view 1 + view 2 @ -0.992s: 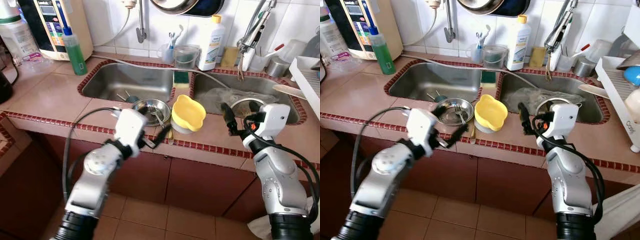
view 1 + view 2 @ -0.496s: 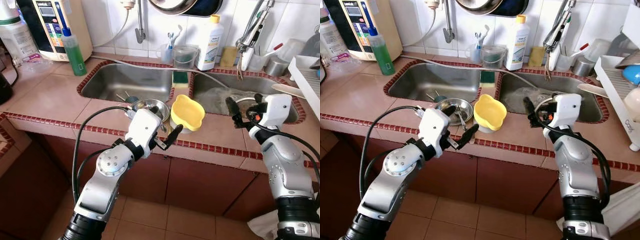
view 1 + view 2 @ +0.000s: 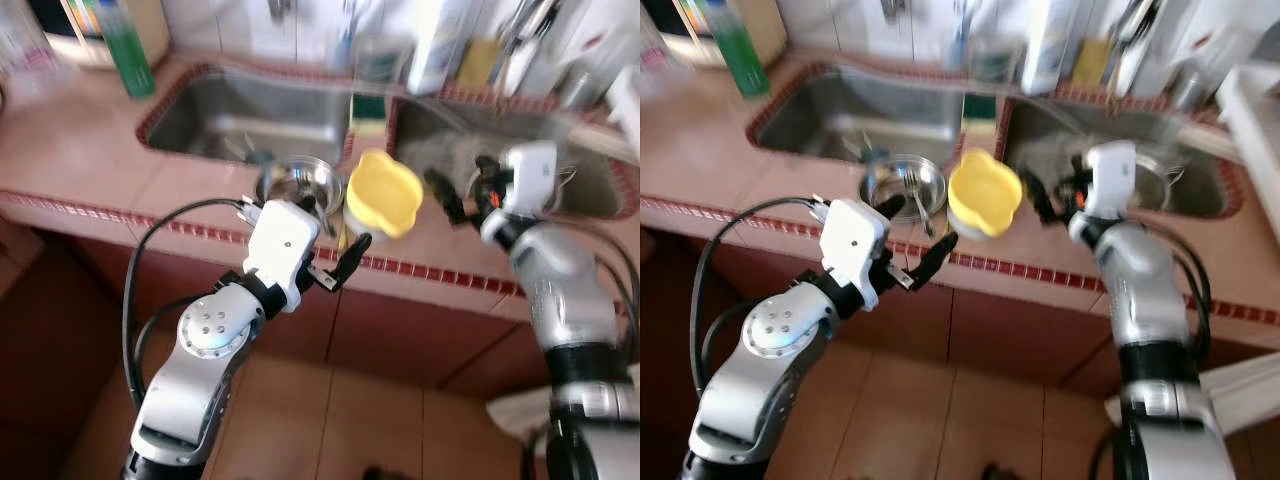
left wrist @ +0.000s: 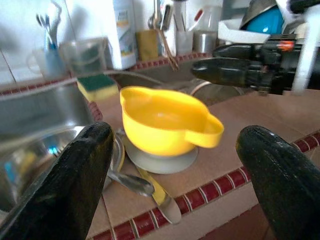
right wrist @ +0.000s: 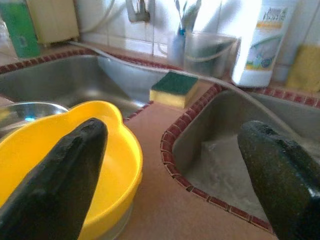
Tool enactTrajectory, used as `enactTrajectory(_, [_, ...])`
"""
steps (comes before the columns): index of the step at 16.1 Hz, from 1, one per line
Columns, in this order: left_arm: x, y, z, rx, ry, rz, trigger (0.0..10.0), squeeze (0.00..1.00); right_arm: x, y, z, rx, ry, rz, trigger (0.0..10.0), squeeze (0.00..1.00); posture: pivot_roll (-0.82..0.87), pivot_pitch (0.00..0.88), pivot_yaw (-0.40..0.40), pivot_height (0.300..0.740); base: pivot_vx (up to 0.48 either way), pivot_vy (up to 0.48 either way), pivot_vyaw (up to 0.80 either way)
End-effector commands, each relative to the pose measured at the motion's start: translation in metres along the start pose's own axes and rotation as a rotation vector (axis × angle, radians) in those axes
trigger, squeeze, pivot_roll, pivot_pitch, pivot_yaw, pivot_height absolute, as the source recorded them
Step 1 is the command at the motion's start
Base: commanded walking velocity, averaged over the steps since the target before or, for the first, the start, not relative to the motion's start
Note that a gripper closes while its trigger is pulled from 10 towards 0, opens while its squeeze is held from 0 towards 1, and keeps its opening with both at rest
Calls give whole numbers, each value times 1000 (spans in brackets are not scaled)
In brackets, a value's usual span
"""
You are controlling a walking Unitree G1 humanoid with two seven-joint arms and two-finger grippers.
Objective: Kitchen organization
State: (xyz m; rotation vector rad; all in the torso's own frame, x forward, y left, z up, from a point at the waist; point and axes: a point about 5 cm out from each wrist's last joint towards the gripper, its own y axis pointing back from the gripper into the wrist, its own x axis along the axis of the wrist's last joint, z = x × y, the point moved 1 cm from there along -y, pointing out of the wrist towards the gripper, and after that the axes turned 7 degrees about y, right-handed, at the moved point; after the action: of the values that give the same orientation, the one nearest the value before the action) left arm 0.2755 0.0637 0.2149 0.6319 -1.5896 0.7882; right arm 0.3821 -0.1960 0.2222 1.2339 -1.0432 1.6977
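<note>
Counter (image 3: 90,170): tiled, red-edged, with a double sink (image 3: 240,115) let into it. We stand before it; the head views are blurred.

Left end effector (image 3: 335,270): we hold it just short of the counter's front edge, fingers apart, nothing between them. It looks straight at the yellow bowl.

Right end effector (image 3: 455,198): we hold it over the counter just to the right of the yellow bowl, fingers apart and empty, pointed past the bowl toward the sponge.

Yellow bowl (image 3: 384,192): it sits on the strip of counter before the divider between the two basins, upright, on a pale round base. Wavy rim with a small lug handle (image 4: 205,136); glossy plastic, apparently empty. It lies between our two end effectors, ahead of the left and left of the right; we judge the right the nearer. It has no long axis to speak of.

Steel bowl (image 3: 300,182): just left of the yellow bowl, holding cutlery.

Sponge (image 5: 175,89): green over yellow, on the divider behind the bowl.

Knife (image 4: 159,196): lying on the counter by the bowl's base.
</note>
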Motion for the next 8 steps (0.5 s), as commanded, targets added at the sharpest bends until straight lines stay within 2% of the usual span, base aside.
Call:
enactTrajectory(1, [1, 1, 4, -5, 16, 1, 10000, 0, -3, 2, 7, -12, -11, -20, 10000, 0, -91, 320, -7, 740, 0, 0, 0])
enactTrajectory(3, [2, 4, 8, -5, 33, -10, 10000, 0, 2, -4, 8, 6, -30, -14, 10000, 0, -90, 344, -8, 740, 0, 0, 0])
enactTrajectory(4, [2, 6, 16, -11, 53, -30, 10000, 0, 7, -14, 7, 38, -76, -14, 10000, 0, -89, 363, -10, 740, 0, 0, 0])
enactTrajectory(8, [6, 8, 29, -16, 94, -31, 10000, 0, 15, -23, 7, 83, -126, -18, 10000, 0, -87, 373, -16, 740, 0, 0, 0])
